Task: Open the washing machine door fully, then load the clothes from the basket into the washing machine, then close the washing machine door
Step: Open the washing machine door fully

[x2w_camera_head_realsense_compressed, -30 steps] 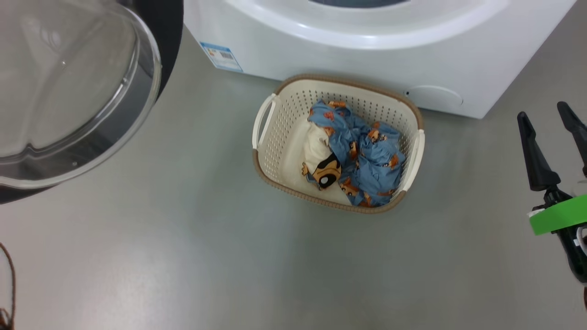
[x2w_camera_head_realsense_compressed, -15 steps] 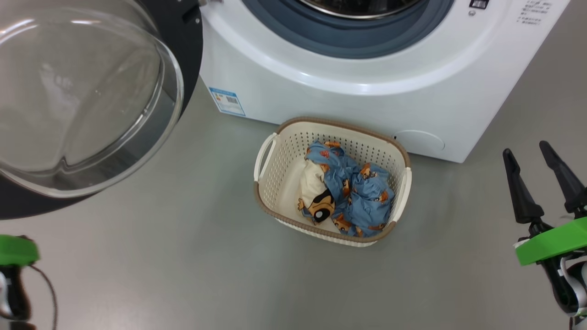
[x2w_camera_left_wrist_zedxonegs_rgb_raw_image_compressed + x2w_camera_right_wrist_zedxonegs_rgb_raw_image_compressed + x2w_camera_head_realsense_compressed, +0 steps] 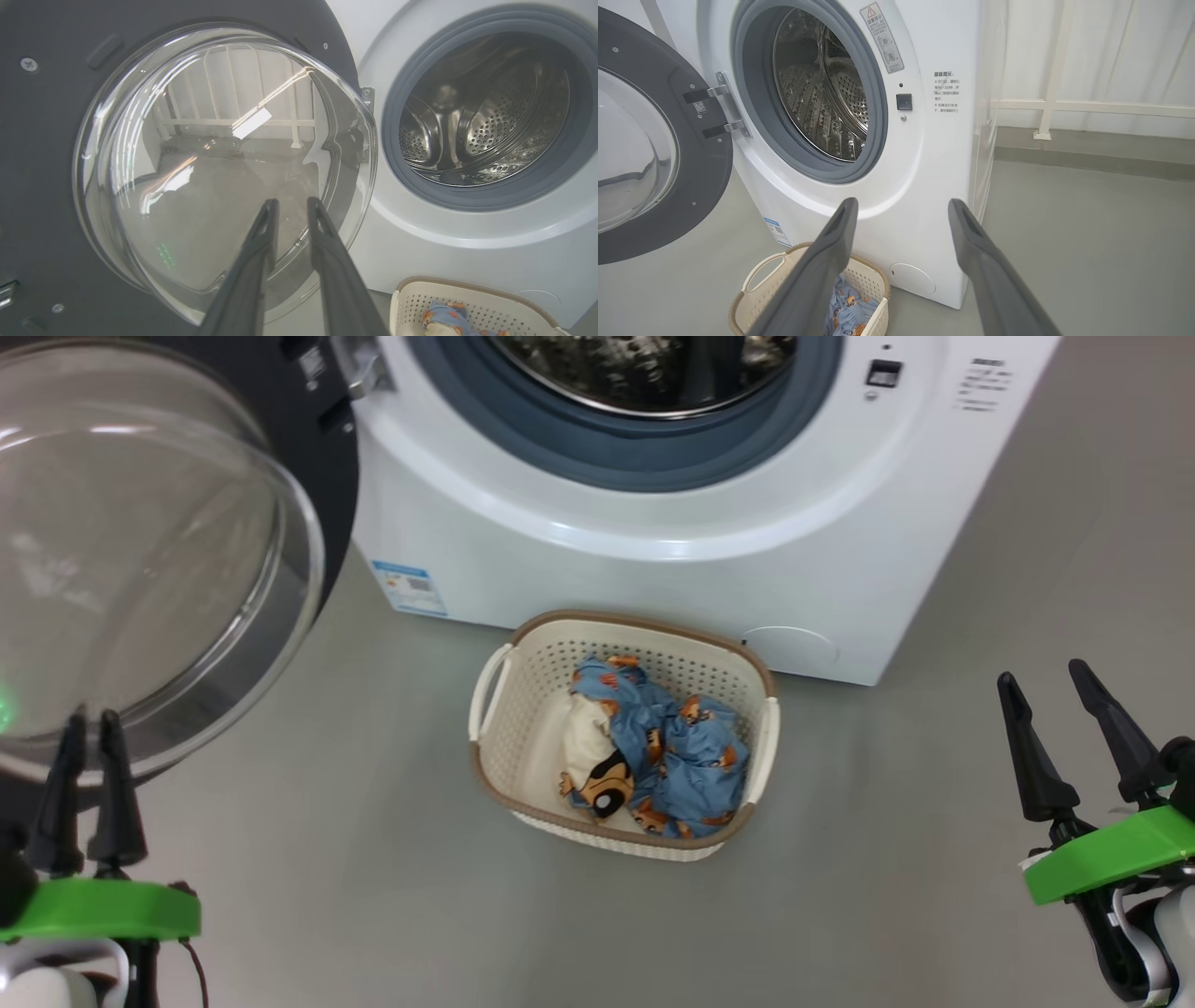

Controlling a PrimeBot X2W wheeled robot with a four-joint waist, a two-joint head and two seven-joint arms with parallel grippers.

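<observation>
A white washing machine (image 3: 597, 569) stands ahead of both hands, its drum empty. The washing machine door (image 3: 140, 551) hangs swung wide, its glass bowl just beyond the left hand (image 3: 91, 717), whose fingers are narrowly parted and hold nothing. The basket (image 3: 644, 621) sits on the floor between the hands, near the machine's front, with the clothes (image 3: 681, 756) heaped inside. The right hand (image 3: 1042, 672) is spread wide and empty, the basket well to its left. Opening looks done. Loading seems next, calling for a hand to descend into the basket and pinch a garment.
</observation>
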